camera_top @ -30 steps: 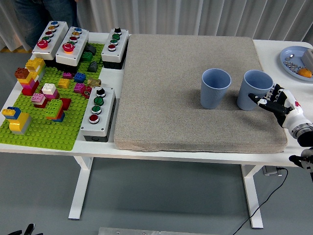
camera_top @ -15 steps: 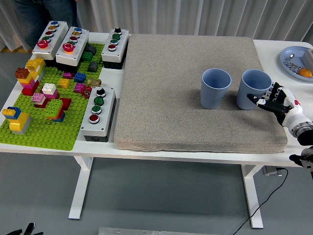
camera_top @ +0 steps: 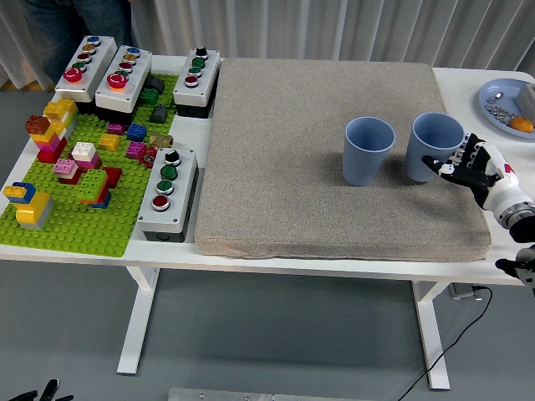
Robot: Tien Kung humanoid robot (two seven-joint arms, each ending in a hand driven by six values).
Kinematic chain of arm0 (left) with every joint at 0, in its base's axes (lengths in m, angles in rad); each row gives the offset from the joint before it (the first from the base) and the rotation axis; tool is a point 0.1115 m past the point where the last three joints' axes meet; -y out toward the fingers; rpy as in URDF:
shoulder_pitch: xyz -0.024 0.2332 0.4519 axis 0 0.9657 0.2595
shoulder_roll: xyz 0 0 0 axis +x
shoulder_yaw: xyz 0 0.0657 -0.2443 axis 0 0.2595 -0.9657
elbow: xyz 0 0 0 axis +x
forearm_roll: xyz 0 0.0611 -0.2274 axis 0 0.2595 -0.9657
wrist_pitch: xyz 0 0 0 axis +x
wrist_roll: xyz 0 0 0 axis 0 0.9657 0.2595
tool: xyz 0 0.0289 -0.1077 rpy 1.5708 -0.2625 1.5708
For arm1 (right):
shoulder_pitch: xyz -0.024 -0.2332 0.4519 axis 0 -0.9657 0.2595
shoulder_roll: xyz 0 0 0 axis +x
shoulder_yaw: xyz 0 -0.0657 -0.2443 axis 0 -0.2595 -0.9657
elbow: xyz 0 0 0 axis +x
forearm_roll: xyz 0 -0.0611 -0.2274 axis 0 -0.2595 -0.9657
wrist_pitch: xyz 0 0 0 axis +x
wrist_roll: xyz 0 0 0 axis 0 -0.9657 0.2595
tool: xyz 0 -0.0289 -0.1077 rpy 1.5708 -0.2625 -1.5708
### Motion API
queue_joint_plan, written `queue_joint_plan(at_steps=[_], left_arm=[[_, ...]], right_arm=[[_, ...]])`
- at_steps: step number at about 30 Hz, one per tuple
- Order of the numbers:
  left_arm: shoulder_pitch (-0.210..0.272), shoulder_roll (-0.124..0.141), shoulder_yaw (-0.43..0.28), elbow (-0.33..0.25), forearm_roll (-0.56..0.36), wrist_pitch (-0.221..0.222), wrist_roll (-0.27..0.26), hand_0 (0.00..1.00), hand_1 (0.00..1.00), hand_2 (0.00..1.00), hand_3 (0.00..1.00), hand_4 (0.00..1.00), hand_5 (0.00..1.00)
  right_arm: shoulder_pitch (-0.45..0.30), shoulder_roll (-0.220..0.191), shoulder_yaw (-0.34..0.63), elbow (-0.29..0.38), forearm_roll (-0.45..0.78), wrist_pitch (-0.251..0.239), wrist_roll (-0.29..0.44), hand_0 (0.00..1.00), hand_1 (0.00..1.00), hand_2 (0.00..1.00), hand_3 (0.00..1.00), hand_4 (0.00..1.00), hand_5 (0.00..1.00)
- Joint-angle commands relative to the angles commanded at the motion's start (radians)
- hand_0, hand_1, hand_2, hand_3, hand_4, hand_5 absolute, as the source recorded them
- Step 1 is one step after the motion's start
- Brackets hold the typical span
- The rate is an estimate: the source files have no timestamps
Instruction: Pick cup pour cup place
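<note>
your right robot hand [camera_top: 462, 166] sits at the right edge of the grey mat [camera_top: 326, 150], fingers spread and curving toward the nearer blue cup [camera_top: 435, 147], fingertips [camera_top: 440, 170] at its lower right wall but not yet closed around it. whether they touch is hard to tell from up here. that cup stands upright just left of the robot hand, and the second blue cup [camera_top: 368, 150] stands upright just beyond it, further left, a small gap between the two. the left robot hand is only just in sight, its fingertips at the bottom left edge of the view.

these look like thin ribbed cups, probably light and easy to tip or squash, so judge your squeeze gently. take it around the middle of the wall, thumb on one side and fingers on the other, not at the rim. the soft mat on the tabletop [camera_top: 468, 83] may let it wobble as you close.
</note>
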Motion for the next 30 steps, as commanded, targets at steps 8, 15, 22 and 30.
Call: queue_joint_plan(at_steps=[8,15,22,30], left_arm=[[0.001,0.003,-0.002,0.000,0.003,0.000,0.001,0.715,0.661,0.735,0.658,0.474,0.989],[0.005,0.006,-0.001,0.000,0.001,0.001,0.001,0.715,0.661,0.735,0.657,0.474,0.988],[0.005,0.007,-0.001,0.000,0.000,0.001,0.000,0.715,0.660,0.735,0.657,0.474,0.987],[0.003,0.008,-0.006,0.000,0.003,0.001,0.000,0.715,0.660,0.735,0.657,0.475,0.986]], right_arm=[[0.006,-0.011,-0.011,0.029,-0.062,-0.020,-0.005,0.766,0.599,0.508,0.617,0.615,0.014],[0.020,-0.023,-0.028,0.047,-0.128,-0.041,-0.007,0.766,0.599,0.508,0.616,0.614,0.013],[0.031,-0.029,-0.039,0.054,-0.161,-0.052,-0.009,0.767,0.599,0.505,0.615,0.611,0.012],[0.046,-0.032,-0.049,0.063,-0.201,-0.066,-0.013,0.766,0.599,0.506,0.615,0.609,0.009]])
